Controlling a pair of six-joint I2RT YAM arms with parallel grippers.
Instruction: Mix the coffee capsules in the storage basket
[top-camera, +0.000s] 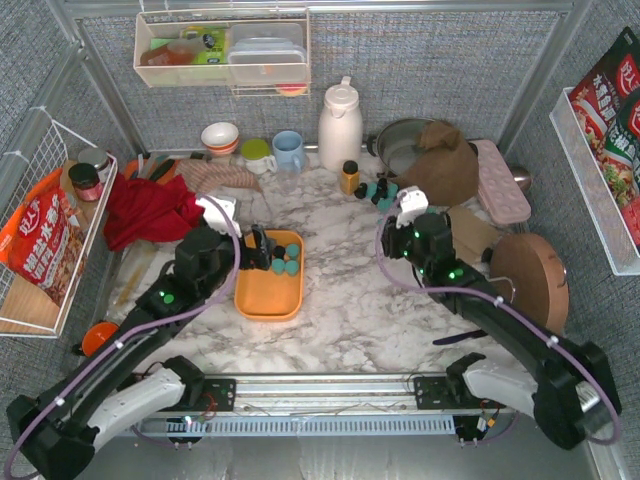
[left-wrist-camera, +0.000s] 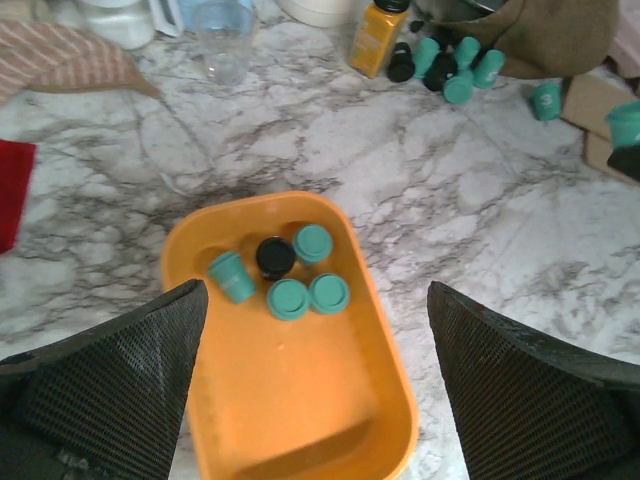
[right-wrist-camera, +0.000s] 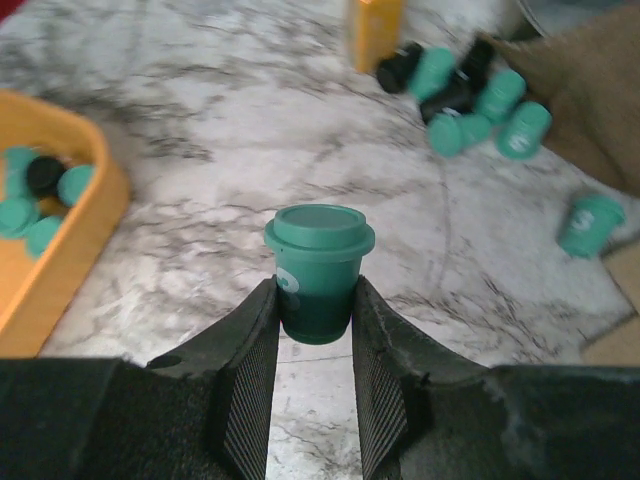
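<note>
Coffee capsules, small teal and black plastic cones: five (left-wrist-camera: 285, 275) are lying at the far end of the shallow orange-yellow plastic storage basket (left-wrist-camera: 395, 385), which is sitting left of the bench's centre. The right gripper (right-wrist-camera: 315, 300) is clamping one teal pod (right-wrist-camera: 318, 245) upright. The left gripper (left-wrist-camera: 318, 300) is hovering over the basket, spread wide and empty. A loose cluster (left-wrist-camera: 450, 70) is lying near the far edge. Judged early: most pods are lying outside the basket, and nothing looks stirred.

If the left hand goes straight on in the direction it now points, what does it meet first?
Most likely the white jug at the far edge, beyond the storage basket; depth is unclear. The open left hand has nothing else in its line.
</note>
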